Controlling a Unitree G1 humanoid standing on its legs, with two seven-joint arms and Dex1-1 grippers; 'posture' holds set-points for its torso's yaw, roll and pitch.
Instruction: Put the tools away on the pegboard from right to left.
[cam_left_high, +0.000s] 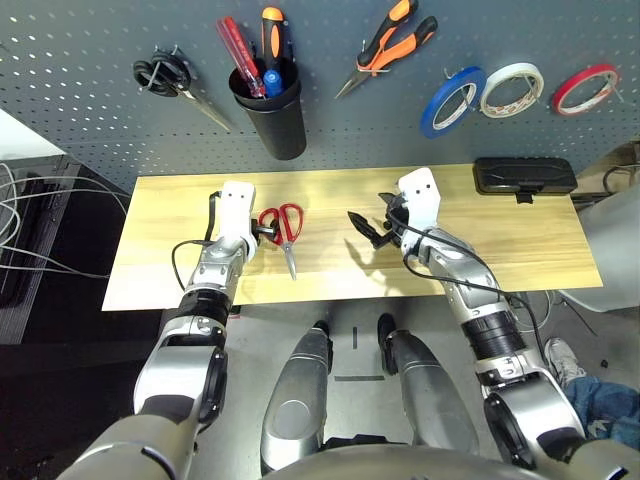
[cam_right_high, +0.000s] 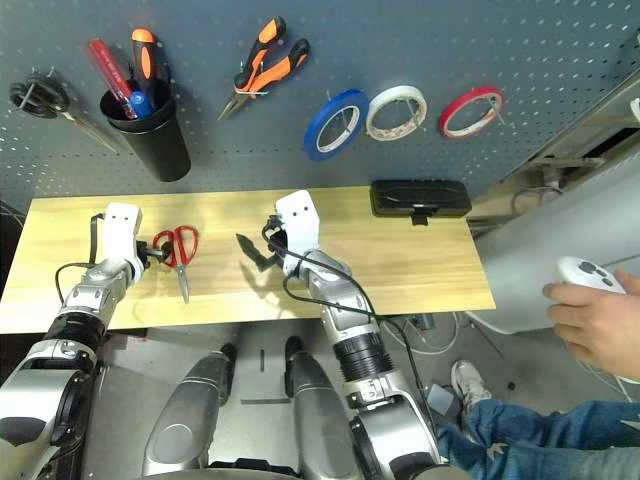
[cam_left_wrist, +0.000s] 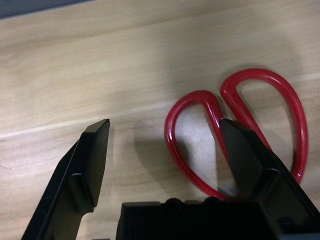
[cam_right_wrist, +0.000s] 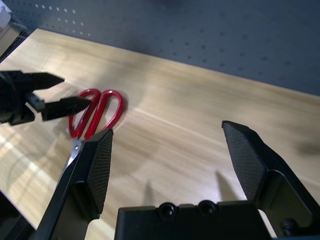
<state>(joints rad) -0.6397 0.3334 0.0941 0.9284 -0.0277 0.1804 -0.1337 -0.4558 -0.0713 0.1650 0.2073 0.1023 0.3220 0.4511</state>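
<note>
One pair of red-handled scissors (cam_left_high: 289, 262) is lying on the table (cam_left_high: 340, 215), likely light, stiff and slick; we are holding both the left gripper (cam_left_wrist: 165, 160) and right gripper (cam_right_wrist: 167, 152) open, favouring a grasp around the paired handle loops.

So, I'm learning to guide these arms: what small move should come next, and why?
Probably ease the left gripper down around one loop of the red scissors, then close: its fingers are open, one over a handle loop, and the scissors lie flat on the table.
</note>
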